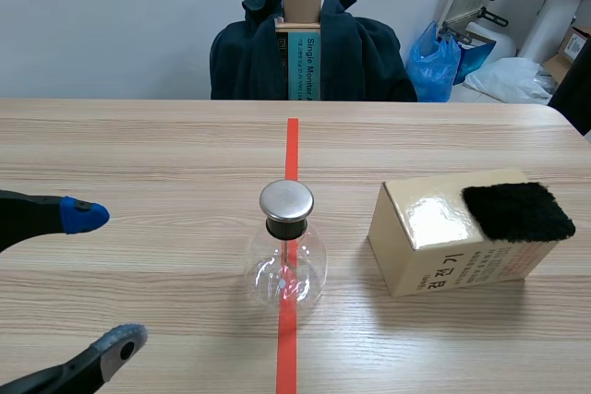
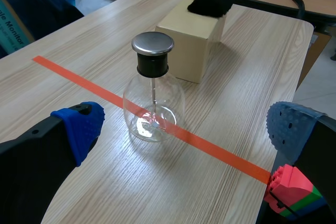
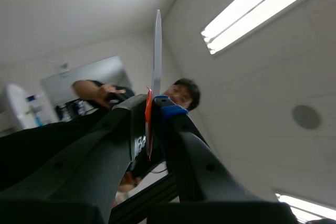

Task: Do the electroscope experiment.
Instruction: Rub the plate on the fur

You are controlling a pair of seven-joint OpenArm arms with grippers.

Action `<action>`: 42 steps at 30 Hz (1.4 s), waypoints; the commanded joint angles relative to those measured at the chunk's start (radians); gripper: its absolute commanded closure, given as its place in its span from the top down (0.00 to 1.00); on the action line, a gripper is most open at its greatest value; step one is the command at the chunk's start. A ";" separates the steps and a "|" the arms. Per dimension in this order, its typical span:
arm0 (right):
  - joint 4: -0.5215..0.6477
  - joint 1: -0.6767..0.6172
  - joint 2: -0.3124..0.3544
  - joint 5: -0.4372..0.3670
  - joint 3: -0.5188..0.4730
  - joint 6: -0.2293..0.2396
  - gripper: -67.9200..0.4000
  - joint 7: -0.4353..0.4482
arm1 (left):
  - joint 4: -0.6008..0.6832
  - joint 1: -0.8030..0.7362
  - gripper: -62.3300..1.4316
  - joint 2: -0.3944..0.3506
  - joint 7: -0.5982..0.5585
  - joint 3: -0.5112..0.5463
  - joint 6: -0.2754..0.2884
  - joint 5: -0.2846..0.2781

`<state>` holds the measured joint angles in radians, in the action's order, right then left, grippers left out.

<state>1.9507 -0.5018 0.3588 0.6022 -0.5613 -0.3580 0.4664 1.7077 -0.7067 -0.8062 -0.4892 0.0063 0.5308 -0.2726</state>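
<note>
A clear glass flask [image 1: 286, 269] (round metal cap, black collar) is found upright on the red tape line [image 1: 292, 145]. A tan box [image 1: 434, 246], apart from it, is topped by a black furry pad [image 1: 517, 211]. A thin pale strip [image 3: 157, 51] is clamped in the right gripper [image 3: 152, 107].

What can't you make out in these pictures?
Position of the right tool: it is missing from the scene view, and its own wrist view faces the ceiling.
The thin white strip it grips: seen edge-on, kind unclear.
Inside the flask: fine detail unclear, scene view.
Print on the box: too small, scene view.
</note>
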 commanded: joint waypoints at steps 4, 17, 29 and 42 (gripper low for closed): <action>-0.043 -0.070 -0.055 0.102 0.058 -0.016 0.02 -0.031 | 0.029 -0.048 1.00 -0.026 -0.014 0.009 -0.029 -0.054; -0.313 -0.079 -0.104 0.415 0.344 -0.057 0.02 -0.087 | 0.029 -0.049 1.00 -0.026 0.000 0.009 -0.028 -0.077; -0.511 -0.051 -0.098 0.513 0.423 -0.091 0.02 -0.088 | 0.029 -0.046 1.00 -0.023 0.000 0.011 -0.031 -0.076; -0.556 -0.046 -0.087 0.520 0.427 -0.200 0.02 -0.093 | 0.029 -0.046 1.00 -0.023 0.016 0.011 -0.032 -0.076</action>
<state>1.3773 -0.5549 0.2554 1.1343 -0.1211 -0.5381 0.3992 1.7252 -0.7582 -0.8364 -0.4656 0.0204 0.4995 -0.3386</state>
